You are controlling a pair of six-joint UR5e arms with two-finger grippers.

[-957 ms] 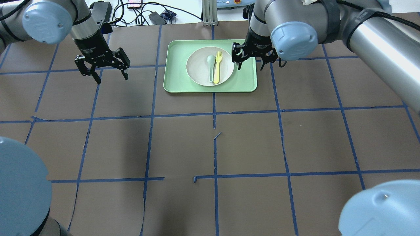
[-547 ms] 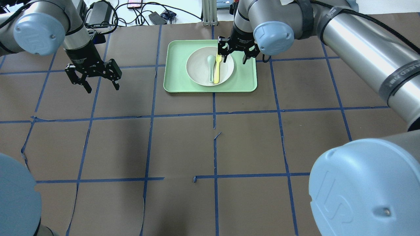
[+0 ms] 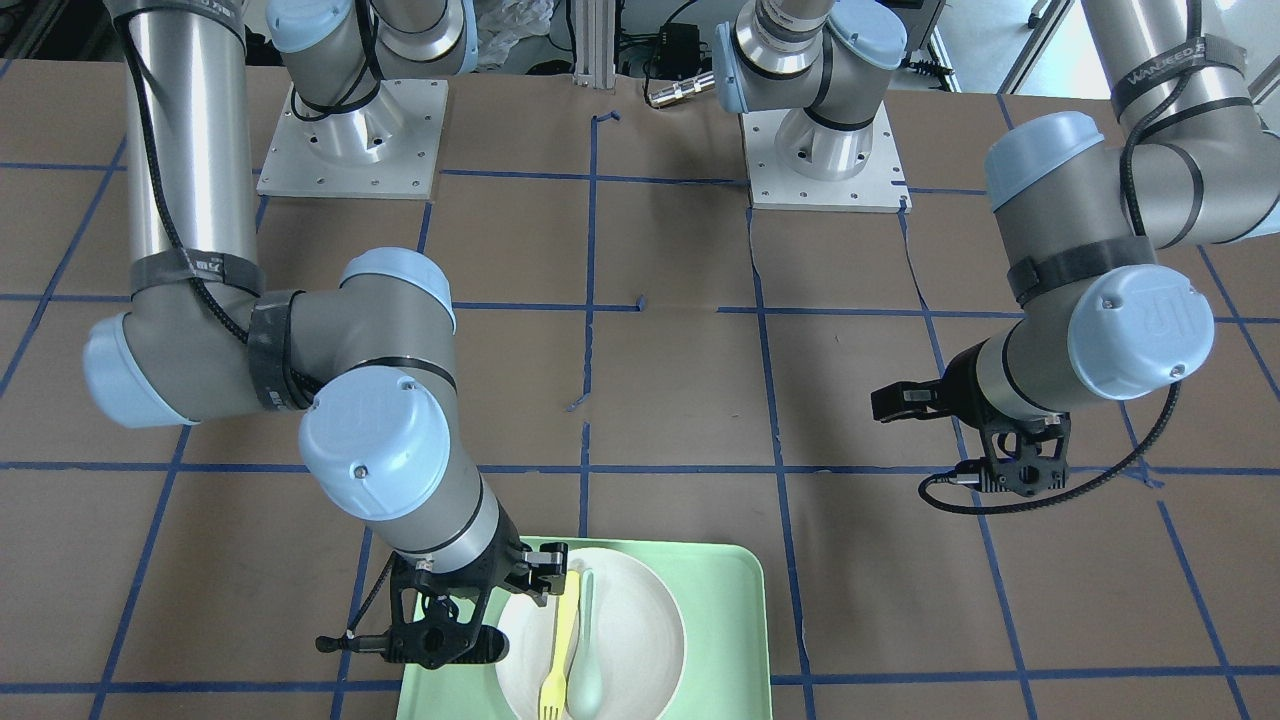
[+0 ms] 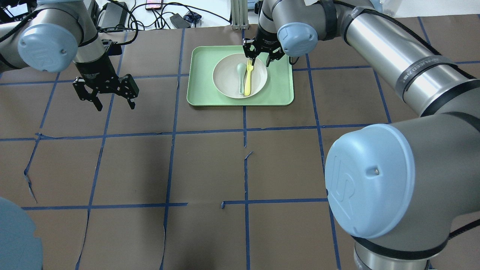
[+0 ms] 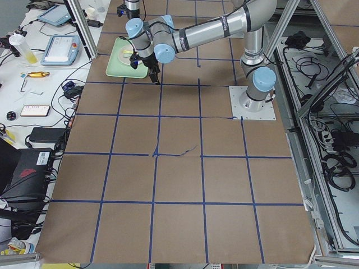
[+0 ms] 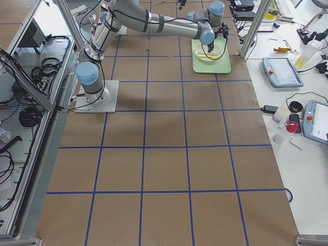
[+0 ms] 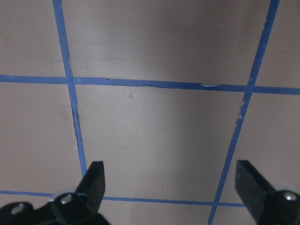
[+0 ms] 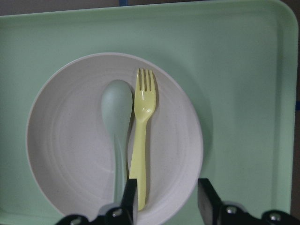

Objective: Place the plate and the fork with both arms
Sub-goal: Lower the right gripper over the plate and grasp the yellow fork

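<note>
The off-white plate (image 4: pixel 227 75) lies on the pale green tray (image 4: pixel 279 90) at the table's far middle. The yellow fork (image 4: pixel 247 80) lies in the plate, tines pointing away from the robot, beside a mint-green spoon (image 4: pixel 240 75). My right gripper (image 4: pixel 258 62) hangs open and empty over the plate's right part, by the fork. In the right wrist view the plate (image 8: pixel 70 140) and fork (image 8: pixel 143 140) fill the frame, and the handle end lies just inside one finger (image 8: pixel 131 201). My left gripper (image 4: pixel 115 107) is wide open and empty over bare table, far left of the tray.
The table is brown paper with a blue tape grid. The left wrist view shows only paper and tape under the left gripper (image 7: pixel 171 187). Cables and devices lie beyond the far edge (image 4: pixel 157 15). The tray's rim (image 8: pixel 243 70) surrounds the plate.
My right gripper has moved left from the tray's right side to above the plate's right part, by the fork, with its fingers closer together. My left gripper has drifted slightly left.
</note>
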